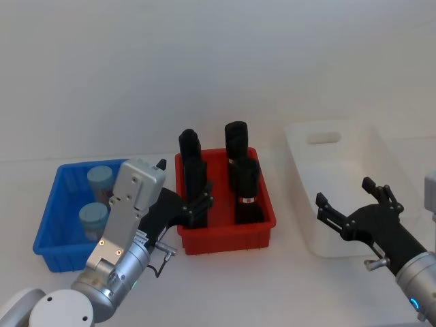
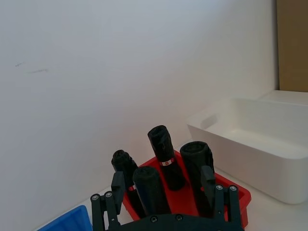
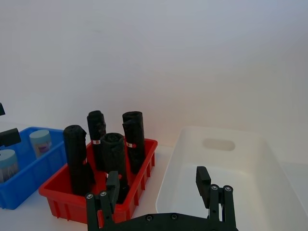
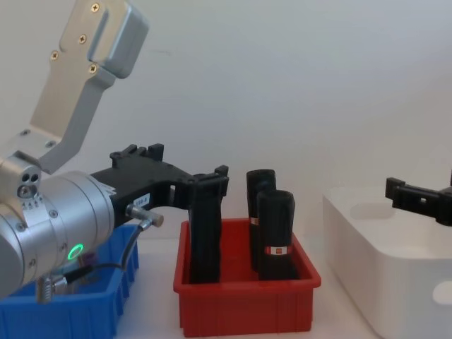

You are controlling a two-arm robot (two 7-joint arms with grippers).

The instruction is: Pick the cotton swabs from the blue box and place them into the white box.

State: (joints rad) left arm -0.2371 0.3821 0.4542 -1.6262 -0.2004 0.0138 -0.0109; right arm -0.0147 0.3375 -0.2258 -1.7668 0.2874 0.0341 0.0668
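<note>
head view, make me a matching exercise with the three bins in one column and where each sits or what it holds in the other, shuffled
1 blue box
2 red bin
3 white box

a on the robot's right, under the open right gripper
b in the middle, holding black packs
c on the robot's left, holding the cotton swabs

Pairs: 1-c, 2-b, 3-a
</note>
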